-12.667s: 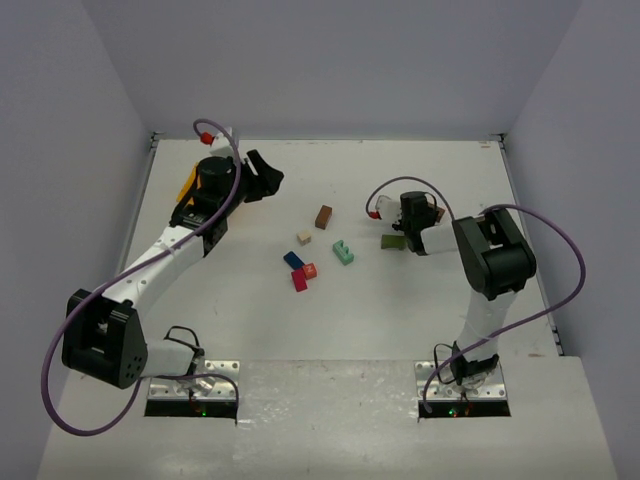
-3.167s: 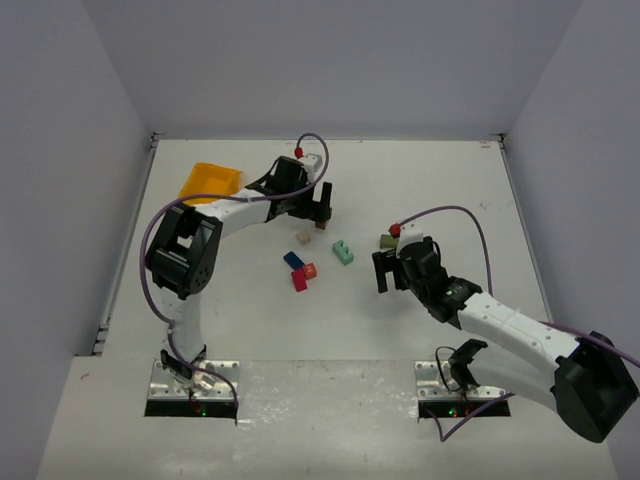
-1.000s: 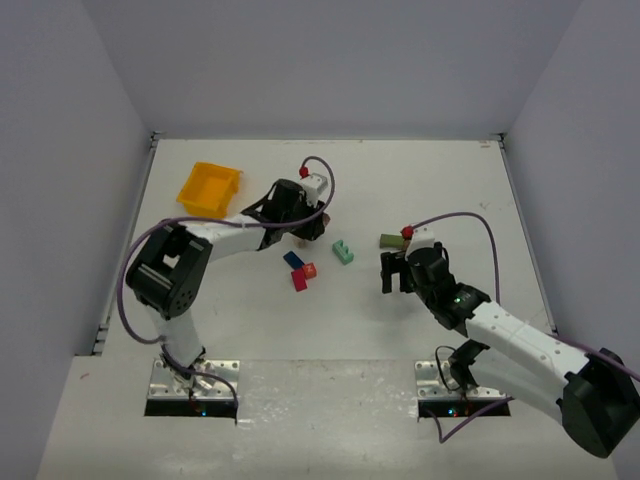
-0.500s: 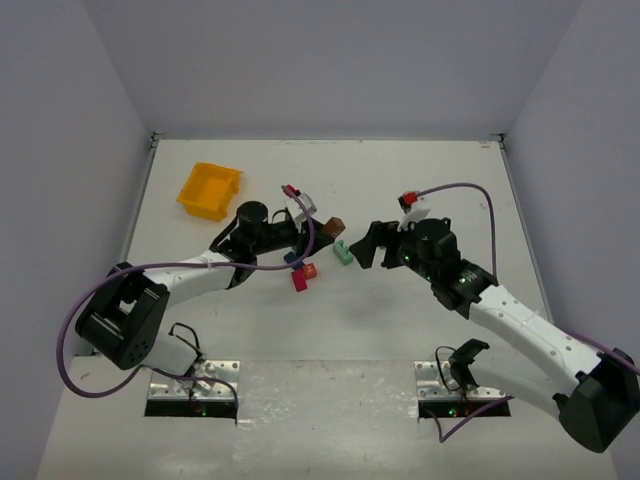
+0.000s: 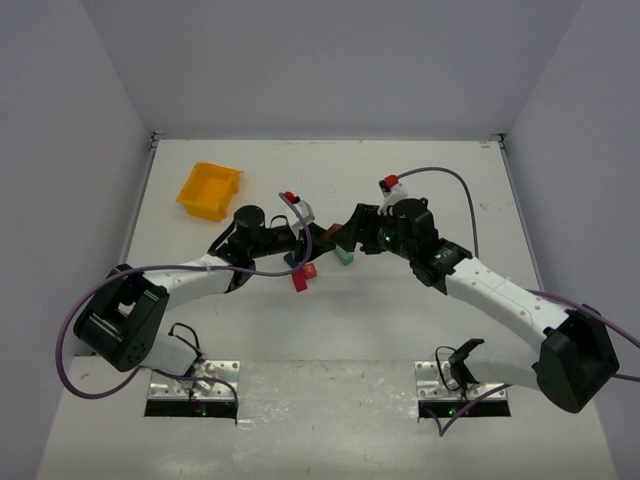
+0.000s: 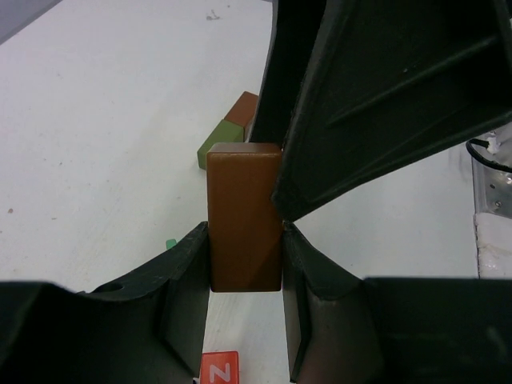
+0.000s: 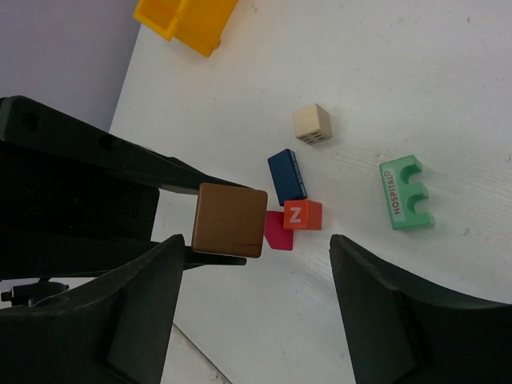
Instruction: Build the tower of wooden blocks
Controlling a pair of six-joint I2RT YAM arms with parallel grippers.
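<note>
Top external view: no stack exists yet. Here the left hand [image 5: 316, 238] is clamped on the brown block [image 6: 244, 216] and holds it clear of the table [image 5: 420, 175], above the loose pieces. Facing it, the right hand [image 5: 349, 233] has its jaws well apart and grips nothing. In the left wrist view one of its fingers [image 6: 384, 96] lies close against the block's side, so a hand-to-hand transfer is the likely step in hand.

Loose on the table, right wrist view:
- tan block [image 7: 312, 124]
- blue block [image 7: 286, 176]
- orange block [image 7: 302, 214], marked Z, touching the red block [image 7: 276, 234]
- teal block [image 7: 406, 194], set apart

The olive block [image 6: 214, 144] lies farther off, with a reddish-brown block [image 6: 242, 108] touching it. The yellow tray [image 5: 209, 190] stands well apart at the far left.

Assessment: early stage; every block is still to be stacked.
</note>
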